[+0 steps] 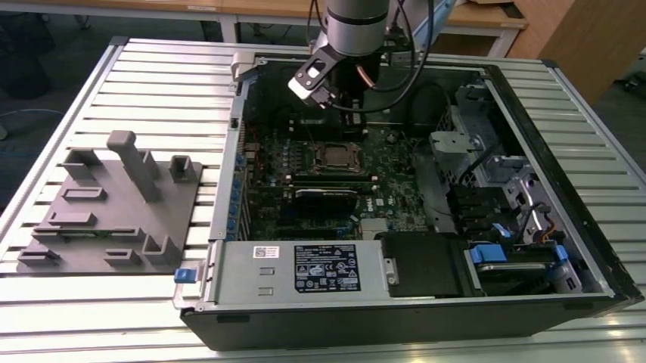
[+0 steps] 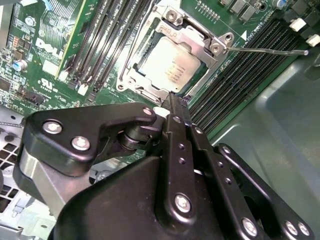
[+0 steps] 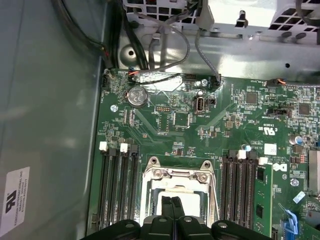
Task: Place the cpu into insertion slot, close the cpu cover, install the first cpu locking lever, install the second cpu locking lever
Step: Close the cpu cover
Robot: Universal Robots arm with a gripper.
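Black two-finger gripper (image 2: 173,100): fingertips pressed flat together, nothing between them. In both wrist views the tips hang just above the near edge of the socket; whether they touch it cannot be told.

Flat square cpu (image 2: 172,67) with a dull silver-grey top: seated in the square silver-rimmed insertion slot (image 2: 129,75). Thin silver frame-plate cpu cover (image 2: 200,40) lies down over it, and the chip's top shows through the cut-out.

Thin bare-metal wire lever (image 2: 265,50) runs out from one socket corner across the long black memory slots (image 2: 250,65). Latched or free: cannot tell.

Green motherboard (image 3: 165,120) surrounds the socket. It lies flat in the open black computer case (image 1: 404,318).

Exterior view: the case rests on a slatted silver metal table (image 1: 151,83). A grey moulded fixture plate (image 1: 111,212) sits on the table at the exterior view's left, apart from the case.
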